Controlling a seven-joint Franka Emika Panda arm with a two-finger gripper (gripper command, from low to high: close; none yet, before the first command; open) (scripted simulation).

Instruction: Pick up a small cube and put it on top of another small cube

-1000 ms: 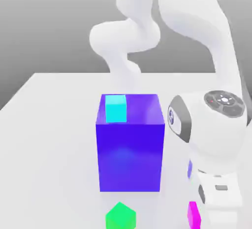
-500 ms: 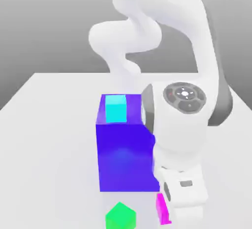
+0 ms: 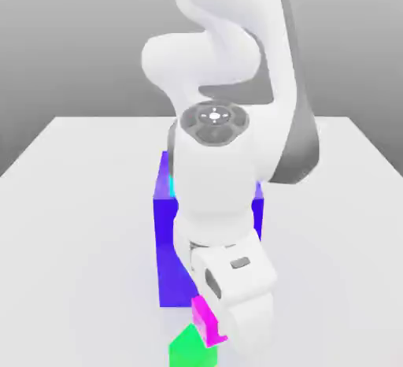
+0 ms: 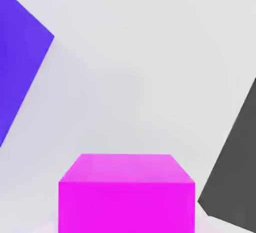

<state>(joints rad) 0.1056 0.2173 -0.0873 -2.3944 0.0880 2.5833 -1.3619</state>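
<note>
My gripper (image 3: 211,328) is clamped narrow on the magenta cube (image 3: 206,320), held off the table (image 3: 79,200). In the hand view the magenta cube (image 4: 126,192) sits close under the cam, flat face toward the lens, table (image 4: 150,52) below it.

Key relation: green cube (image 3: 189,347) lies just below the held cube and a bit toward the exterior view's left; in that view the two overlap at the magenta cube's lower edge. Can't tell if they touch or if there's a gap. I judge the next move needs a small shift that way plus squaring the faces, then a lowering, w/ the green cube not nudged.

Behind my wrist stands the big blue-purple block (image 3: 167,239), near enough to mind; it's also in the hand view (image 4: 17,52).

No brands, labels or writing readable anywhere.
</note>
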